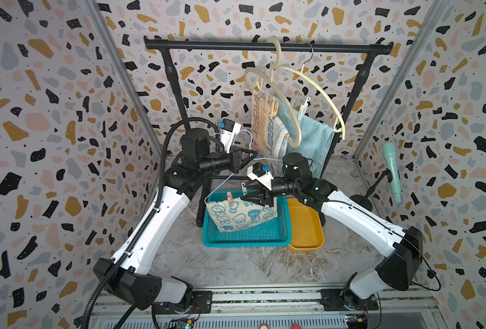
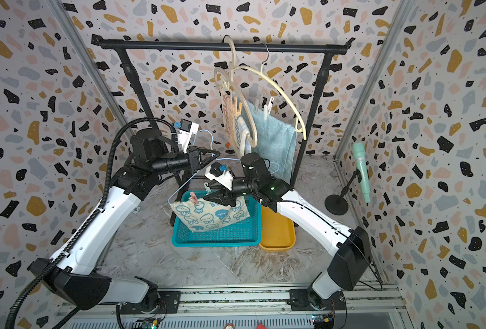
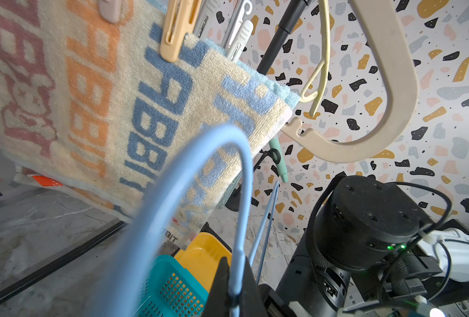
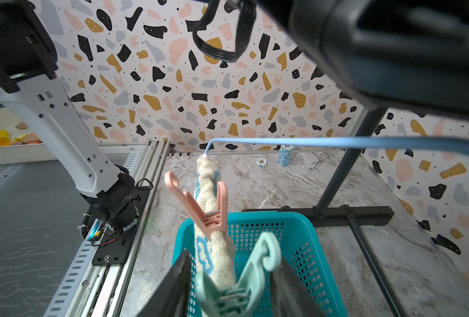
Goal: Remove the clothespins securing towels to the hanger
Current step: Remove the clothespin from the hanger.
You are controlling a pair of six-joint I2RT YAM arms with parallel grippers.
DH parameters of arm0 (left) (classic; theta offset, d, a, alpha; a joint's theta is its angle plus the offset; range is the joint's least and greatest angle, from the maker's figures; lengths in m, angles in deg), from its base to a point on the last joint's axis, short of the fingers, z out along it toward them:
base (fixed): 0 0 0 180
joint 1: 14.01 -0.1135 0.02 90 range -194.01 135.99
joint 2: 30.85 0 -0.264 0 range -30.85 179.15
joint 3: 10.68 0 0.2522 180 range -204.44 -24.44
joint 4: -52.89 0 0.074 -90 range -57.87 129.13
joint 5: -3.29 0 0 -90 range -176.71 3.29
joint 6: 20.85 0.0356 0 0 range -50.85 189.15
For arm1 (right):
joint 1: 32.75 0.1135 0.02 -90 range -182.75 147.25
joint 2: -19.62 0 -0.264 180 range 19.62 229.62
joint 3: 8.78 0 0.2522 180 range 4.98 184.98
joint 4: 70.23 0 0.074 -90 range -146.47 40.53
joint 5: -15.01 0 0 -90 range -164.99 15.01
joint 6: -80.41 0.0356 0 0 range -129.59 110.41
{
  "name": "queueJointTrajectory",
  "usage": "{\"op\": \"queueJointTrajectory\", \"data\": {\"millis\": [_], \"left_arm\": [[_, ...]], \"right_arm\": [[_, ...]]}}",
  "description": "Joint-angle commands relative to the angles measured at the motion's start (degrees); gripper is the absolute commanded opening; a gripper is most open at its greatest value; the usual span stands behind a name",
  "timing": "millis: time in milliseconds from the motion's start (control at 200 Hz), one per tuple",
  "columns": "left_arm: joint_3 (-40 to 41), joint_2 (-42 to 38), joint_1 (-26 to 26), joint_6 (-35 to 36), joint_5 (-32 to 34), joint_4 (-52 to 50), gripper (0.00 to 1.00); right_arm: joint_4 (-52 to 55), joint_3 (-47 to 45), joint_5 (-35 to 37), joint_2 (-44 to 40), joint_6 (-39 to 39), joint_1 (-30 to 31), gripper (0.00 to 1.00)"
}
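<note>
**Cut-offs, blur, occlusion**

Right wrist view: mint clothespin (image 4: 236, 282) and right pincer (image 4: 234, 255) both run off the frame edge, contact unclear.
Left wrist view: blue wire hanger (image 3: 247, 175) blurred near the lens, left pincer (image 3: 234, 263) clamped on it and partly cropped. RABBIT towel (image 3: 104, 96) cropped.
Top views: light-blue towel (image 1: 313, 136) partly behind RABBIT towel. Its pale clothespins (image 1: 303, 106) are too small to count.

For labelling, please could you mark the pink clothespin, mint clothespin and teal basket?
pink clothespin (image 4: 212, 219), right wrist view, hinge
mint clothespin (image 4: 233, 299), right wrist view, hinge
teal basket (image 1: 247, 243), in a top view, front rim
</note>
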Motion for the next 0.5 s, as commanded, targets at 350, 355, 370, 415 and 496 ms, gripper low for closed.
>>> {"op": "queueJointTrajectory", "data": {"millis": [350, 355, 370, 415, 496], "left_arm": [[-1.07, -0.69, 0.33, -0.37, -1.77, 2.71, 0.0], [-1.07, -0.69, 0.3, -0.35, -1.77, 2.7, 0.0], [-1.07, -0.68, 0.27, -0.33, -1.77, 2.71, 0.0], [-1.09, -0.7, 0.28, -0.36, -1.76, 2.69, 0.0], [-1.02, -0.71, 0.29, -0.37, -1.76, 2.69, 0.0]], "right_arm": [[1.69, 2.29, -2.18, 0.6, -0.57, 0.31, 0.41], [1.69, 2.29, -2.2, 0.57, -0.57, 0.31, 0.41], [1.73, 2.3, -2.18, 0.59, -0.57, 0.27, 0.41], [1.72, 2.3, -2.25, 0.54, -0.58, 0.29, 0.41], [1.69, 2.3, -2.27, 0.4, -0.57, 0.29, 0.41]]}}
